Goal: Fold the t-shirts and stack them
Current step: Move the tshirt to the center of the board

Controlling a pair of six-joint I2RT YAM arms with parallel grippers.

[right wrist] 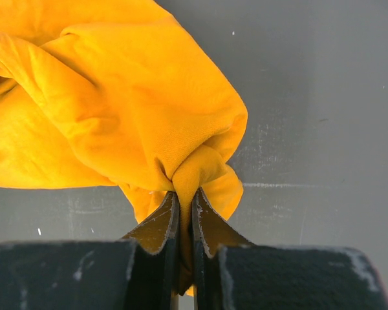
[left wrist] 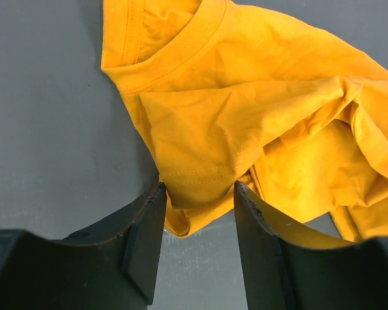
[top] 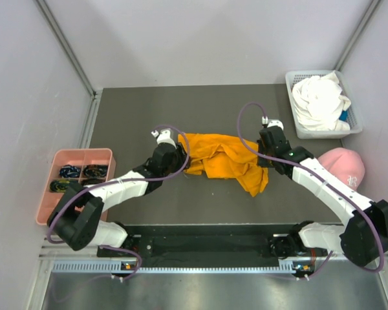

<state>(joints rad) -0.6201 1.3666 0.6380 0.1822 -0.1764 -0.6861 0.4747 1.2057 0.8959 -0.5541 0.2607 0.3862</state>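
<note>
The orange t-shirt point(top: 223, 160) lies crumpled in the middle of the dark table. My left gripper point(top: 179, 157) is at its left end, open, its jaws standing either side of a sleeve hem point(left wrist: 194, 194) of the orange t-shirt point(left wrist: 258, 116), near the collar. My right gripper point(top: 266, 157) is at the shirt's right end, shut on a bunched fold of the orange t-shirt point(right wrist: 116, 103). The white t-shirt point(top: 320, 101) lies bunched in a basket at the back right.
A white basket point(top: 296, 123) holds the white shirt at the back right. A pink baseball cap point(top: 344, 166) lies right of my right arm. A pink compartment tray point(top: 58, 157) with small items sits off the table's left edge.
</note>
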